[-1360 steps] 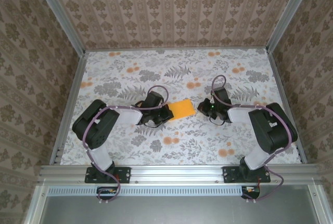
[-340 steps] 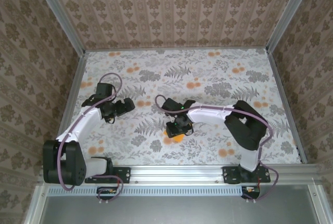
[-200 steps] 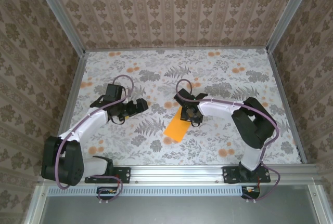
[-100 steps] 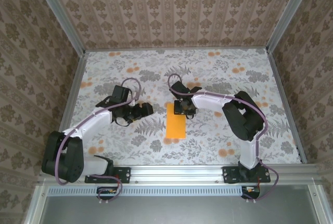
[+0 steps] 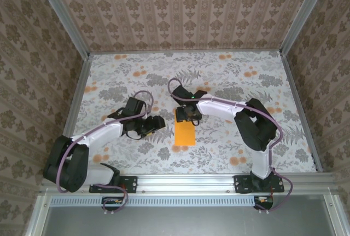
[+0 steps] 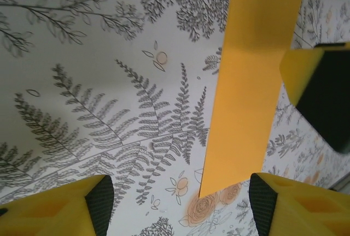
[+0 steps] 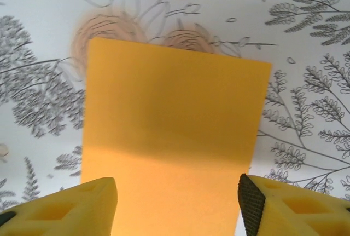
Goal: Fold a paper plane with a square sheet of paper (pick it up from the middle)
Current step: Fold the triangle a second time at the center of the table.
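The square sheet of paper (image 5: 185,133) lies flat near the middle of the floral table, folded into a narrow orange-yellow rectangle pointing toward the near edge. My right gripper (image 5: 188,114) hovers over its far end, open. In the right wrist view the right gripper (image 7: 178,209) has a yellow finger over each long edge of the paper (image 7: 175,121). My left gripper (image 5: 157,122) is just left of the sheet, open and empty. In the left wrist view the paper (image 6: 251,82) runs up past the left gripper (image 6: 180,206), nearer its right finger.
One of the right gripper's fingers (image 6: 320,91) shows at the right edge of the left wrist view. Aluminium rails (image 5: 76,99) and patterned walls (image 5: 180,11) enclose the table (image 5: 246,143) on three sides. Orange flower prints dot the cloth near the paper's near end.
The right gripper carried the paper up from the near side, laid it straight and opened. The left gripper moved right toward the sheet, its jaws narrowing.
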Available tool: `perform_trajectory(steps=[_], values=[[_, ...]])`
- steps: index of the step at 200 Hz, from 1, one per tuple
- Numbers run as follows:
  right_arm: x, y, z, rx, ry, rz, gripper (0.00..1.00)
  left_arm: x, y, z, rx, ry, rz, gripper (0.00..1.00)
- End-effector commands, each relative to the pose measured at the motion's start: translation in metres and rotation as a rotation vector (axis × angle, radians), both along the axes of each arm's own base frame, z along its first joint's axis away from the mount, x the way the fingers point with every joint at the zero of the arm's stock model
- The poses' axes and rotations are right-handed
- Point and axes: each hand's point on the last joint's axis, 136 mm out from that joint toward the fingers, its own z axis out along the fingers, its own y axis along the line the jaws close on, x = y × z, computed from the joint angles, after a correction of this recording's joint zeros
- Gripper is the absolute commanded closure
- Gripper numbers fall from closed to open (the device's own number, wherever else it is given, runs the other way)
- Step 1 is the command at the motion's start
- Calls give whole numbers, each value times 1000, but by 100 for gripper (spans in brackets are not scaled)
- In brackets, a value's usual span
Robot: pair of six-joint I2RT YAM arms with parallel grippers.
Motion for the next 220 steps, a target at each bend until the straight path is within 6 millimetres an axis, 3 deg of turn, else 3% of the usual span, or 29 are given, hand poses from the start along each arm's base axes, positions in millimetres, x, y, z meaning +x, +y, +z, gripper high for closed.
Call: perform_trajectory(steps=[1,61,118,177,220], values=[[-15,-7,-2,-130,11,45,30,8,20,-7,19,17,112,32],[-58,11,-18,-167,95,149,20,11,45,-11,4,30,208,32],[-96,17,-27,-132,192,213,16,11,54,-17,18,39,228,32],[-107,14,-48,-166,249,229,14,13,58,-18,25,40,234,31],[-111,-4,-67,-256,281,214,17,12,59,-20,30,47,233,31]])
